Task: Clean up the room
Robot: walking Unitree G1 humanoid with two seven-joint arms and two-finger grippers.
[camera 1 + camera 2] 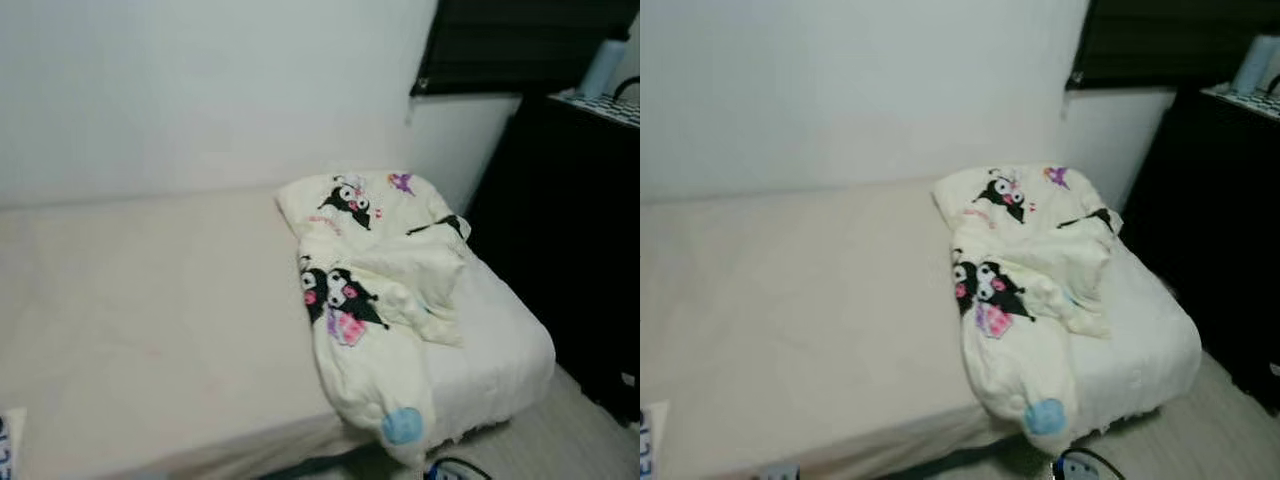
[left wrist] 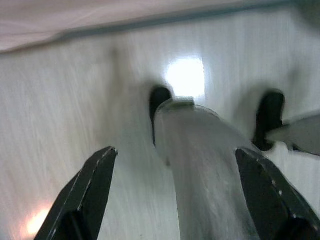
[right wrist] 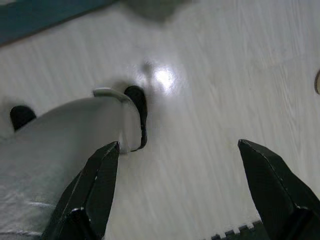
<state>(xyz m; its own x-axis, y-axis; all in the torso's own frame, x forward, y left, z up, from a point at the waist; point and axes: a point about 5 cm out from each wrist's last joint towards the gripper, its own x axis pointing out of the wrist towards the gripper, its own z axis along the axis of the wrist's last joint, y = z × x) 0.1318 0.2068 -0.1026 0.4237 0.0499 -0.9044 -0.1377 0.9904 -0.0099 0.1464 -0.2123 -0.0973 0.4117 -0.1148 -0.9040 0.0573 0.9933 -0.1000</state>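
A cream bed runs along the white wall. A crumpled cream blanket printed with black cartoon figures lies bunched on the bed's right end and hangs over its front edge. My left gripper hangs open over the pale wood floor, with my own silver leg between its fingers in the left wrist view. My right gripper also hangs open above the floor, with nothing between its fingers.
A tall black cabinet stands at the right, close to the bed's end, with a pale blue object on top. A dark cable-like object lies on the floor by the bed corner. A dark window blind hangs above.
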